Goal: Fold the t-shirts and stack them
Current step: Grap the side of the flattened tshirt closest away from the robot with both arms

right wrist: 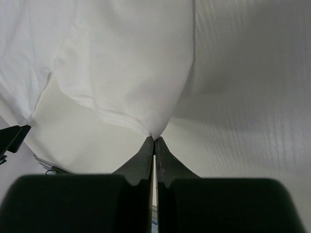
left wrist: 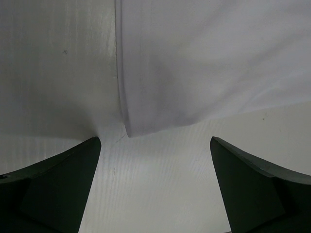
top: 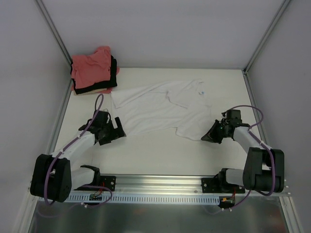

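A white t-shirt (top: 163, 109) lies spread and rumpled across the middle of the table, with a small neck label (top: 202, 92) at its far right. My right gripper (top: 206, 138) is shut on the shirt's near right corner (right wrist: 153, 132), and the cloth rises to a peak at the fingertips. My left gripper (top: 116, 132) is open and empty, low over the table just short of the shirt's near left corner (left wrist: 130, 132). A folded stack with a salmon-pink shirt (top: 91, 68) on top, a black one (top: 112, 73) and a cream one (top: 97, 91) under it sits at the far left corner.
Grey walls with metal posts close in the table on the left, back and right. A metal rail (top: 160, 182) carrying both arm bases runs along the near edge. Bare table (top: 160, 150) lies between the shirt and the rail.
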{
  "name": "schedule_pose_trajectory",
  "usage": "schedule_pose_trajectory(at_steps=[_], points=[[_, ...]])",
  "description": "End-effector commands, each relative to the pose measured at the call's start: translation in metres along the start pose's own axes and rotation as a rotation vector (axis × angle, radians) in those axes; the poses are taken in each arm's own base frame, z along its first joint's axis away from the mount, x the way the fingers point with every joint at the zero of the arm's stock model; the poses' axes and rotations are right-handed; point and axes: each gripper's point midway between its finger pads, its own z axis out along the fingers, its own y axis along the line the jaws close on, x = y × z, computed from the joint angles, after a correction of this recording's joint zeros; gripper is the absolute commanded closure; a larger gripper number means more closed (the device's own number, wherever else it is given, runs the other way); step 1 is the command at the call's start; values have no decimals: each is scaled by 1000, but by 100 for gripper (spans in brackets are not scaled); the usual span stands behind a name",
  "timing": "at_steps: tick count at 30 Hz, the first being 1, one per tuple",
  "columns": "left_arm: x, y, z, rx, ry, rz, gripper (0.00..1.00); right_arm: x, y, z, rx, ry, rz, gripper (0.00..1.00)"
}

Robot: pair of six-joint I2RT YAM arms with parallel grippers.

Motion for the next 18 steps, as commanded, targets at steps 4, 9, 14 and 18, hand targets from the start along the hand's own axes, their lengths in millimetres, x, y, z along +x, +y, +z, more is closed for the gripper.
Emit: schedule_pose_trajectory(at_steps=[4,9,14,18], points=[[1,1,16,-2,-10,-12,1,-7,8,-11,-18,-25,-17,99],[-3,-1,21,11,-25,-15,11,-6,7,-13,-18,-24,-17,99],[-7,-7,20,27,-22,-14,73,-9,7,-16,-16,-31,-17,100],[-7,-7,20,22,-16,-3,100,-10,8,-18,-20,-34,-20,100]])
